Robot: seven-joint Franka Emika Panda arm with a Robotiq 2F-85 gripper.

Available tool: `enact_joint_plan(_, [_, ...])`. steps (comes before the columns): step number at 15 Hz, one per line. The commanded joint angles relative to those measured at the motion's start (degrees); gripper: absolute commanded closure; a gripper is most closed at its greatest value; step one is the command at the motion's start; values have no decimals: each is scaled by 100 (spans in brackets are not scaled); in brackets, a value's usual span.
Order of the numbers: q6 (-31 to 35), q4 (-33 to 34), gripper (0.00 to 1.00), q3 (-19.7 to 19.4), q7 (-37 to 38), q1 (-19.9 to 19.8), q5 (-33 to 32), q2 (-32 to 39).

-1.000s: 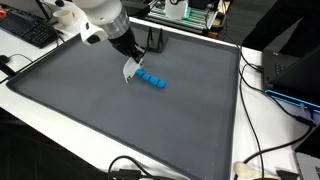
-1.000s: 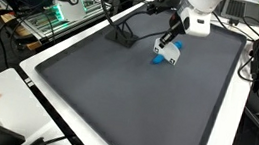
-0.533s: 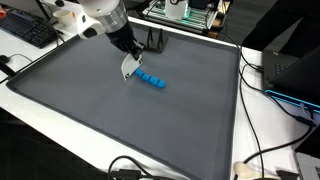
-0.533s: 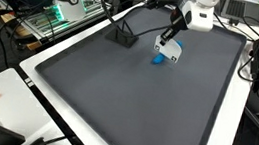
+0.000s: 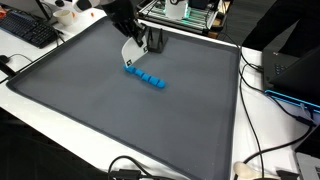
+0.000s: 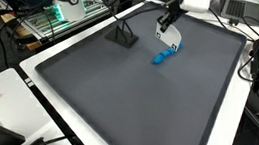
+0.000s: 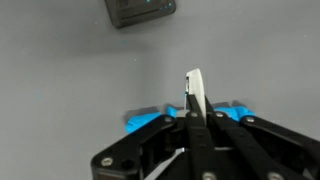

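Observation:
My gripper [image 5: 130, 38] hangs above the dark grey mat [image 5: 100, 110] near its far edge, shut on a thin white flat piece [image 5: 131, 52] that dangles below the fingers. In the wrist view the white piece [image 7: 195, 92] stands edge-on between the shut jaws of the gripper [image 7: 195, 115]. A blue row of small joined blocks [image 5: 146, 78] lies on the mat just below and in front of the gripper, apart from it. In an exterior view the gripper [image 6: 166, 22] holds the white piece [image 6: 167, 35] above the blue row [image 6: 162, 56]. The wrist view shows the blue row [image 7: 150, 120] partly hidden behind the fingers.
A small black holder with upright prongs [image 5: 155, 42] stands on the mat close beside the gripper, also seen in the wrist view as a black holder [image 7: 140, 10]. A white table border [image 5: 40, 100] rings the mat. Cables [image 5: 270, 80], a keyboard [image 5: 25, 30] and electronics [image 6: 62, 8] lie around it.
The gripper has risen and drawn back toward the far edge with the white piece, which was touching the end of the blue row before. The blue row stays on the mat.

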Motion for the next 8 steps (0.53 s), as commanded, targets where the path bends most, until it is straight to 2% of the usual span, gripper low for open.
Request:
enact_joint_plan(1, [320, -1136, 99, 19, 320, -165, 777, -980])
enact_joint_plan(4, [679, -1882, 99, -68, 889, -135, 1122, -1596])
enact_joint_plan(8, [921, -2689, 99, -99, 1796, -96, 1229, -2225])
